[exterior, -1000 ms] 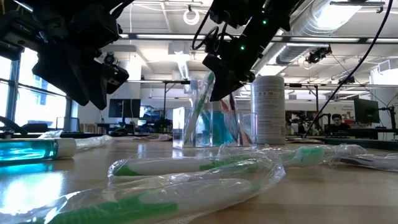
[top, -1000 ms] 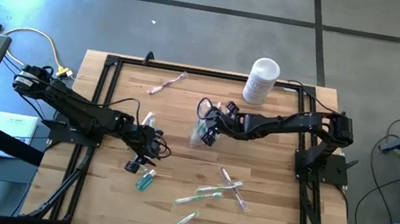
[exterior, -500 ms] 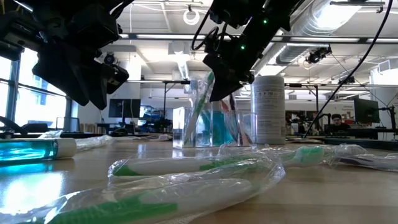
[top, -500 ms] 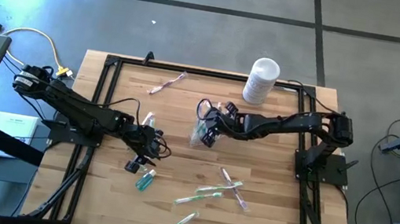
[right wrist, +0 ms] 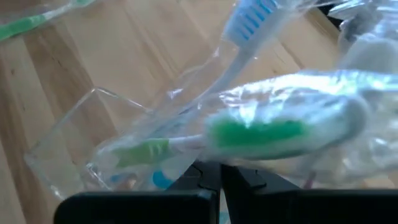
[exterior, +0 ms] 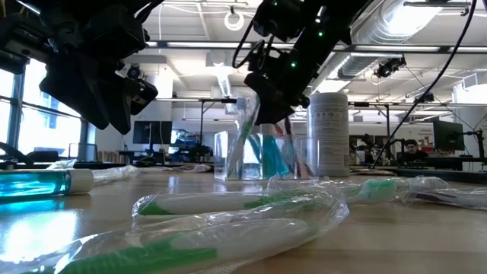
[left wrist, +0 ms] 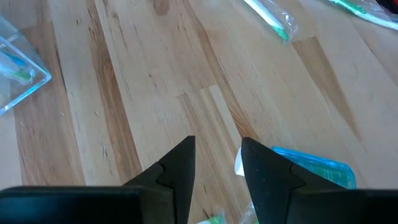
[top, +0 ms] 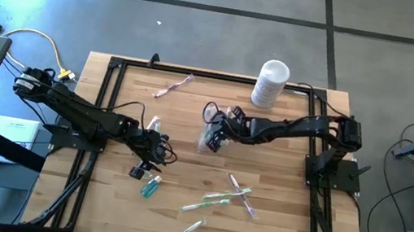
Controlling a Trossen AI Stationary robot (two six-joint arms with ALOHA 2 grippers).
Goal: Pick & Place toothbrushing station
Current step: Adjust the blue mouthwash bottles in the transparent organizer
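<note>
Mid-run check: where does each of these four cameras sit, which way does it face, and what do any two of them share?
High: above the table, looking straight down; both arms show.
Low: at tabletop height, looking level across wrapped toothbrushes into the room; arms hang in from above.
Left wrist: on the left arm, looking down past the left gripper at a teal tube.
Right wrist: on the right arm, right gripper at the clear cup.
Shared: high and low both show the white canister.
</note>
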